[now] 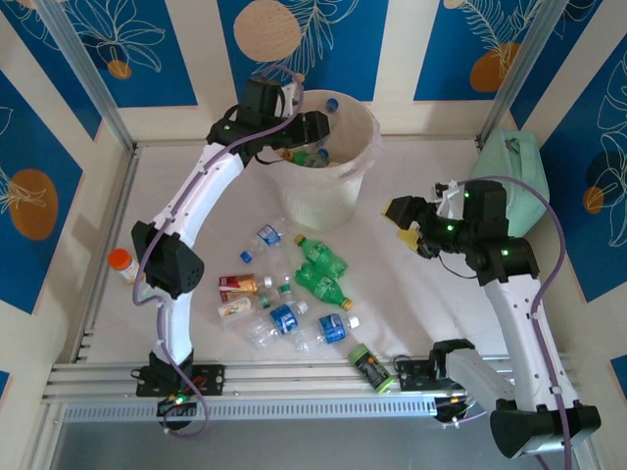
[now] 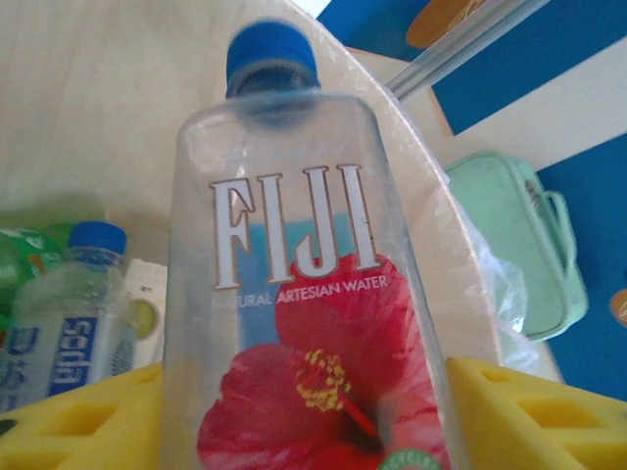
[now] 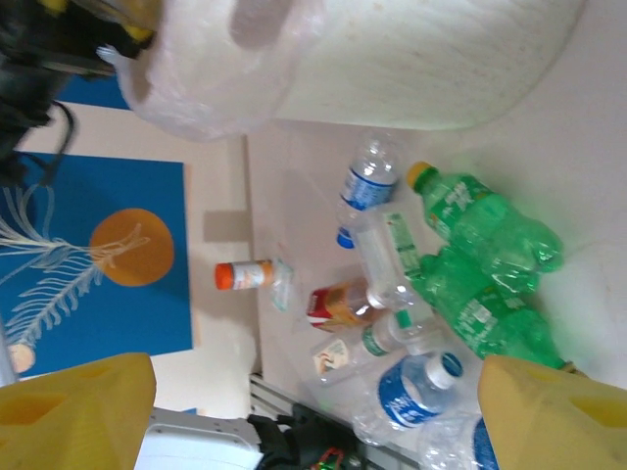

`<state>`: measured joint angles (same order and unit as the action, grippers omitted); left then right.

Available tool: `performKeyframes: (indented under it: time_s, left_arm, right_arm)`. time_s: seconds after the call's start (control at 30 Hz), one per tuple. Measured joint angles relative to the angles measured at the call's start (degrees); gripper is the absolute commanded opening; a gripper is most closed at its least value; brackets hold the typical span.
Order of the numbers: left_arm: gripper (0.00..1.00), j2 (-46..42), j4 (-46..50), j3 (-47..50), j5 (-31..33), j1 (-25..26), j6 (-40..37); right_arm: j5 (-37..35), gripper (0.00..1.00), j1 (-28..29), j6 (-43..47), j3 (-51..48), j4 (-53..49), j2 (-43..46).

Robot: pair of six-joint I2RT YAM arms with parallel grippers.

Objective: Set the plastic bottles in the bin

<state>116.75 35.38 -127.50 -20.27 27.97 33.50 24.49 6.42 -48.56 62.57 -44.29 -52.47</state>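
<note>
Fiji bottle (image 2: 294,294) hangs in left claw (image 2: 304,421) above bin (image 1: 325,196).

The clear bottle (image 2: 294,294) between the left fingers (image 2: 78,421) is glossy transparent plastic with a ribbed blue plastic cap; the fingers are matt yellow. Beyond the right fingers (image 3: 78,411), the green bottles (image 3: 490,235) are glossy translucent plastic, the bin (image 3: 441,69) wall is matt and frosted, and its liner (image 3: 225,88) is thin crinkled film.

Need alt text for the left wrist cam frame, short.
A clear Fiji bottle with a blue cap and red hibiscus label stands between the yellow fingers of the left pincer, over the open bin. Another blue-capped bottle lies inside at the left; a mint-green case sits beyond the rim.
</note>
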Motion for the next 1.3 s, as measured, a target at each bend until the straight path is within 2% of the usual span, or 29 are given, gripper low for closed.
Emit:
performKeyframes:
  time_s: [0.1, 0.27, 0.43, 0.63, 0.77, 1.0, 1.2, 1.3]
  left_arm:
    - [0.81, 0.0, 1.0, -1.2, 1.0, 0.0, -1.1]
    - [0.85, 0.0, 1.7, -1.6, 1.5, 0.0, -1.5]
    - [0.91, -0.7, 1.4, -1.6, 1.5, 0.1, -1.1]
    - [0.95, -8.5, -0.2, 1.0, 2.2, 0.2, -1.3]
    - [0.98, -21.2, -3.6, 10.5, 3.7, -0.2, -1.5]
    - [0.99, -41.5, -10.1, 34.4, 6.0, -3.0, 0.7]
    - [0.98, -50.4, -10.9, 53.1, 9.0, -3.8, 4.4]
    - [0.97, -53.0, -10.5, 58.6, 10.1, -3.9, 6.2]
  right_arm:
    - [-1.9, 0.86, 2.1, 1.6, -0.6, -1.9, -0.5]
    - [-5.2, 0.86, 6.2, 3.2, -0.7, -3.4, -1.6]
    - [-10.4, 0.85, 12.7, 4.7, 1.2, -5.0, -4.5]
    - [-17.3, 0.85, 22.1, 6.8, 3.3, -6.0, -9.2]
    - [-21.3, 0.84, 26.8, 8.3, 3.4, -6.5, -12.9]
    - [-25.7, 0.79, 30.8, 11.1, 3.4, -6.8, -20.9]
    - [-29.2, 0.75, 36.7, 13.2, 3.4, -7.3, -29.2]
    - [-30.8, 0.75, 39.1, 13.7, 3.4, -7.6, -32.7]
